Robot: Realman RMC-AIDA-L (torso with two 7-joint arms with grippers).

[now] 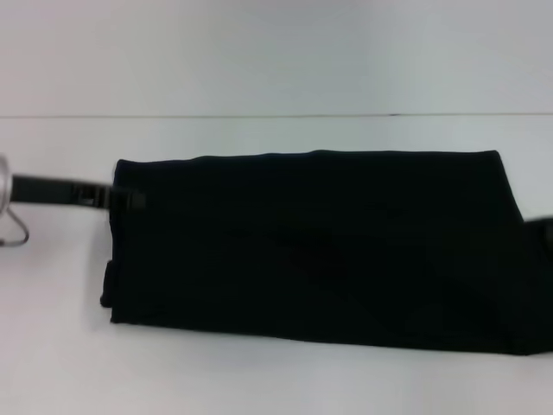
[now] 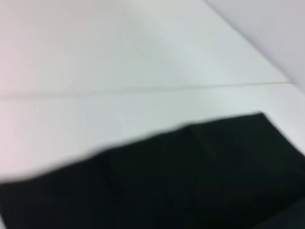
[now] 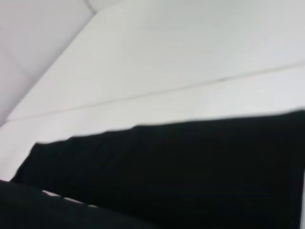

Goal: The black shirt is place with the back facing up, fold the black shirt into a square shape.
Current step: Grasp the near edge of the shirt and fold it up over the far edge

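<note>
The black shirt is partly lifted off the white table as a long folded band, running left to right. No lettering shows on it. My left gripper reaches in from the left, and its tip meets the upper part of the shirt's left end. At the picture's right border, a dark part of the shirt stretches out of view. In the left wrist view the shirt fills the lower half; in the right wrist view the shirt does the same. Neither wrist view shows fingers.
The white table extends beyond the shirt on the far side, and a narrower strip of it lies in front. A thin seam crosses the table behind the shirt. A metal arm part shows at the left border.
</note>
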